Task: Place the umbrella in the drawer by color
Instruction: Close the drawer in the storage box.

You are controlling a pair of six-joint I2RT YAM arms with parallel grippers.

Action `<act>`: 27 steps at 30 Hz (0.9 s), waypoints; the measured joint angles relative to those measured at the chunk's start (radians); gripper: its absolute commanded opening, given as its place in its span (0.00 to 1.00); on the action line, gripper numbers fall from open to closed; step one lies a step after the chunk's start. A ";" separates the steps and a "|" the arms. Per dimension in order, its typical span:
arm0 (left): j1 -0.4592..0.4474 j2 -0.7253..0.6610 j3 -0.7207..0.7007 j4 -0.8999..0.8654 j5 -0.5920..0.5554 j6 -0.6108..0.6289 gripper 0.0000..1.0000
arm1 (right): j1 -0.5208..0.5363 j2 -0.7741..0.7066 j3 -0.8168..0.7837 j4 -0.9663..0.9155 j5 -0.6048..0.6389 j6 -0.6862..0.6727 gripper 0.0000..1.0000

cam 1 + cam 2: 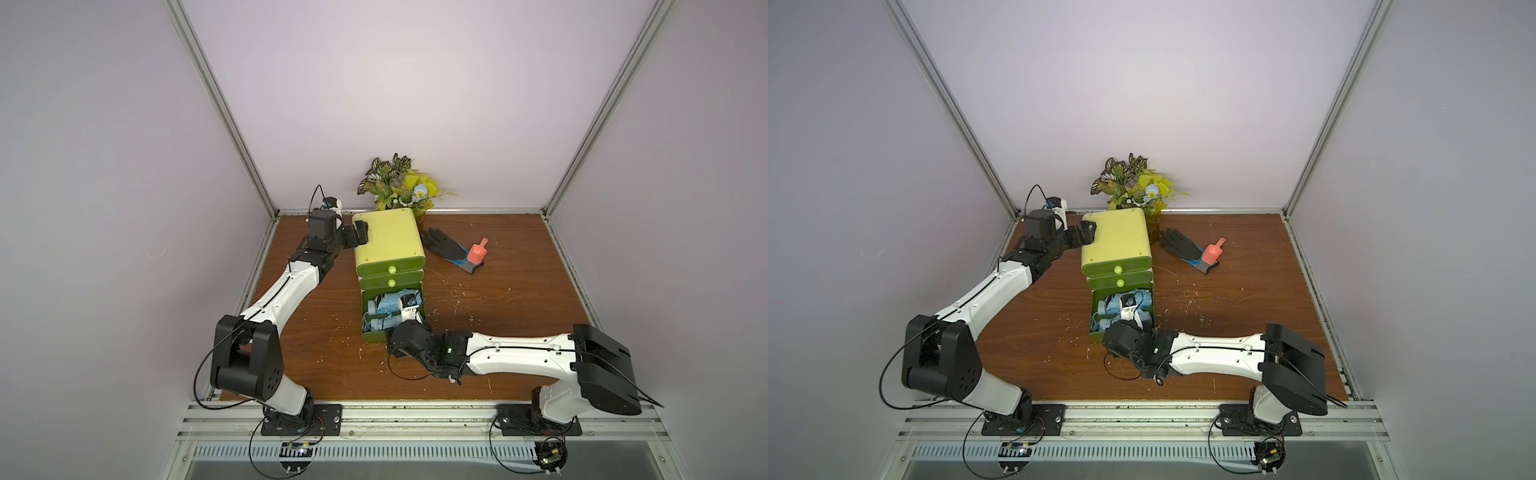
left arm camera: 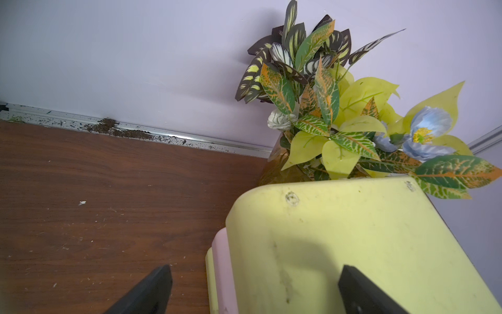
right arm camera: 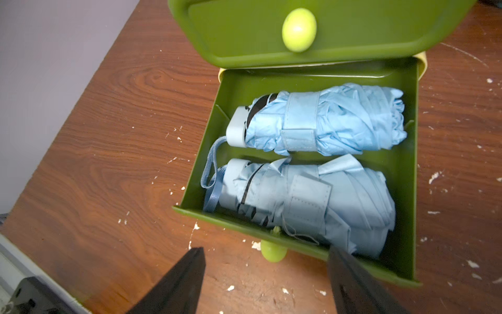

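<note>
Neatly stowed: two blue umbrellas in the open bottom drawer

Lowest in both top views, two white-and-black arms reached inward, the right arm (image 1: 519, 349) and the left arm (image 1: 282, 291). The right gripper (image 3: 264, 249) hung just short of the one pulled-out bottom drawer (image 3: 407, 174). Its two black fingers were spread and pinched nothing, and the drawer's round lime knob (image 3: 273, 252) sat near the gap between them. Inside lay two folded umbrellas side by side, both of pale blue crumpled fabric bound by a flat strap. The near umbrella (image 3: 312, 201) lay against the front wall, with the far umbrella (image 3: 326, 122) just behind it. In both top views the right wrist covered part of them. White specks littered the wood-grain table (image 1: 498, 332) around the drawer.

Beyond, at mid-frame, two closed drawers (image 1: 374, 271) were stacked above the open one, both of dark green glossy plastic and each with one round knob. The cabinet (image 1: 388, 237) had a smooth pale yellow top with rounded corners. The left gripper (image 1: 360, 233) sat at that top's left edge, fingers wide apart and holding nothing, one over the top and one beside it.

Right of centre lay one black glove (image 1: 444, 245) with a blue cuff, and one coral scoop (image 1: 477, 251) lay across that cuff. Farthest, at upper centre, one bunch of artificial leaves (image 1: 395, 183) stood against the lilac wall (image 1: 415, 83).
</note>
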 measured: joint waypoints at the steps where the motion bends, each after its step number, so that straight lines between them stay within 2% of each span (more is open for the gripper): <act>1: 0.000 0.000 -0.002 0.004 0.001 0.000 0.99 | 0.013 -0.002 -0.006 -0.001 0.004 0.018 0.73; 4: 0.000 0.000 -0.005 0.010 0.005 -0.002 0.99 | 0.042 -0.002 -0.056 0.035 -0.004 0.062 0.71; 6: 0.000 0.000 -0.005 0.010 0.006 -0.002 0.99 | 0.051 0.003 -0.111 0.083 -0.024 0.086 0.63; 8: 0.000 0.000 -0.006 0.012 0.006 -0.002 0.99 | 0.052 0.019 -0.158 0.134 -0.032 0.103 0.61; 12: 0.000 0.000 -0.013 0.025 0.014 -0.003 0.99 | 0.052 0.083 -0.198 0.201 0.005 0.113 0.58; 19: 0.001 -0.002 -0.023 0.038 0.018 -0.007 0.99 | 0.039 0.156 -0.211 0.408 0.152 0.074 0.53; 27: 0.001 -0.002 -0.029 0.047 0.029 -0.022 0.99 | -0.061 0.203 -0.222 0.585 0.163 -0.034 0.50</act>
